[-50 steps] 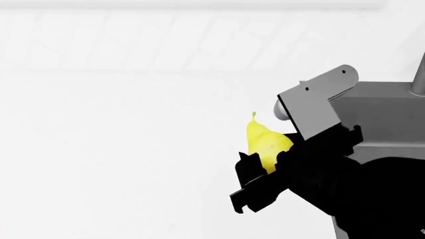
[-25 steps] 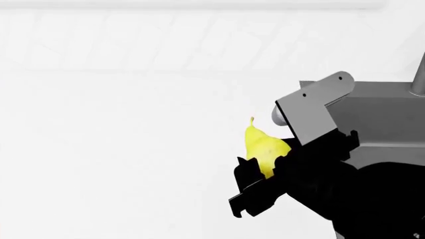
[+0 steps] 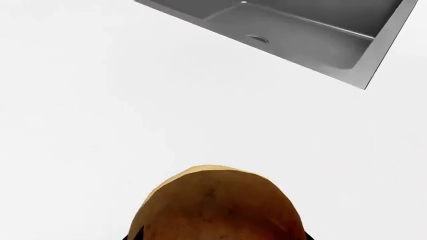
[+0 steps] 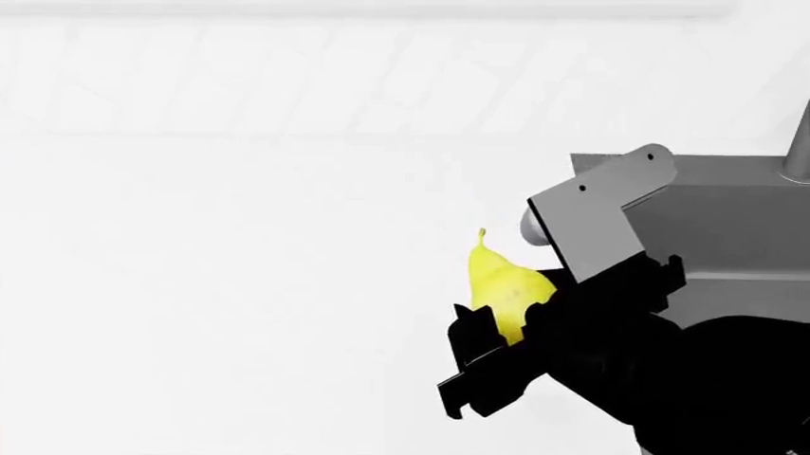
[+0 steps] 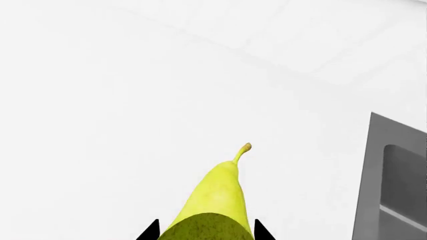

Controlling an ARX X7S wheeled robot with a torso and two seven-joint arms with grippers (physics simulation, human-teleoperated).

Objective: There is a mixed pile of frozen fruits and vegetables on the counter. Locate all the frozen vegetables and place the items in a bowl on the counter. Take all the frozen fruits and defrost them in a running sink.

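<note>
My right gripper (image 4: 485, 343) is shut on the frozen fruit, a small yellow pear (image 4: 502, 282), and holds it above the white counter (image 4: 253, 284), just left of the dark grey sink (image 4: 741, 223). In the right wrist view the pear (image 5: 217, 197) fills the space between the black fingertips of the right gripper (image 5: 207, 231), stem pointing away. My left gripper (image 3: 220, 236) is shut on a brown, potato-like vegetable (image 3: 217, 205) over the counter, some way from the sink (image 3: 300, 35). The bowl is out of view.
The sink's round drain (image 3: 257, 39) shows in the basin. A grey faucet post (image 4: 799, 152) rises at the sink's far right. The sink's edge (image 5: 367, 180) lies close beside the pear. White wall runs behind the counter.
My right gripper and the pear have sunk slightly and shifted very little sideways. It has stayed shut on the pear throughout.
</note>
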